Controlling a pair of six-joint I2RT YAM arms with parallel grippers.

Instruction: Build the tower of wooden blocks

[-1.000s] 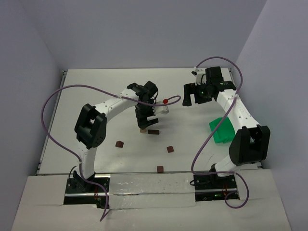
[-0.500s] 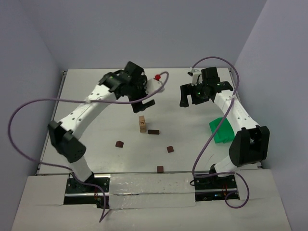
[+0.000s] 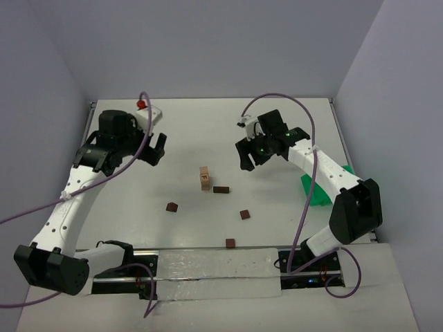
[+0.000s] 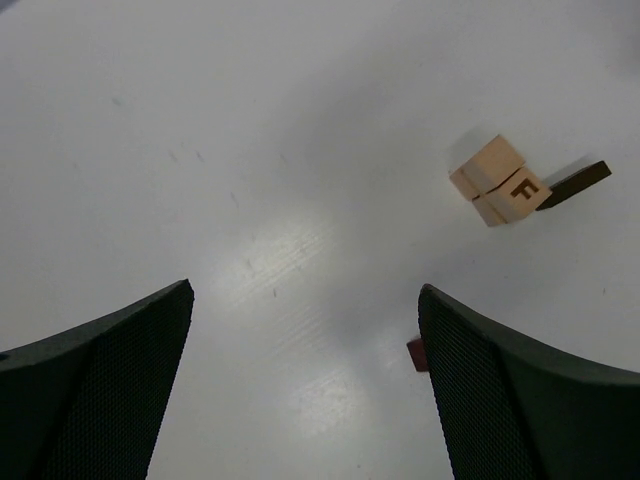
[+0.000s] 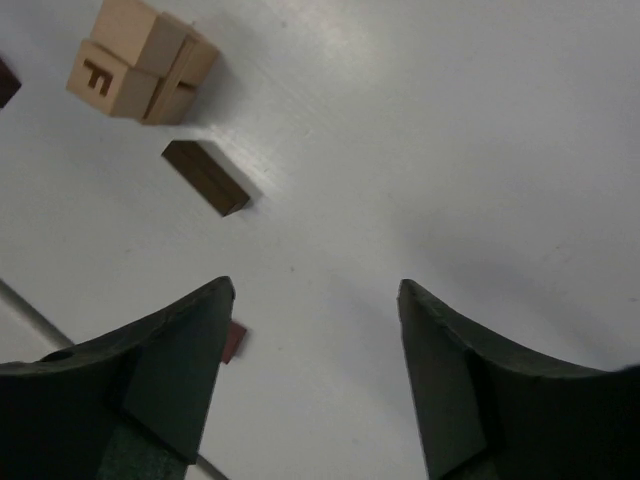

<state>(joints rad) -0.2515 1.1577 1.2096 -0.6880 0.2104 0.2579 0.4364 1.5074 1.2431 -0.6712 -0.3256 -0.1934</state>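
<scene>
On the white table [image 3: 277,124], the left gripper [image 3: 158,152] hangs near the left edge, fingers wide apart and empty. The right gripper [image 3: 252,163] hovers right of centre, fingers partly apart, holding nothing. The wood block tower [image 3: 204,178], several tan blocks, stands mid-table. Next, probably, comes fetching the dark brick [image 3: 221,189] just beside it.

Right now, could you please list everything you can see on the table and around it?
wood block tower: one, several light tan blocks stacked, one marked F, table centre
dark brick: one, dark brown, lying just right of the tower
dark cubes: three, dark brown, scattered nearer the bases
green bin: one, right edge, partly behind the right arm
table: one, white
purple cables: two, one per arm
left fingers: two, black, open, empty
right fingers: two, black, apart, empty
</scene>
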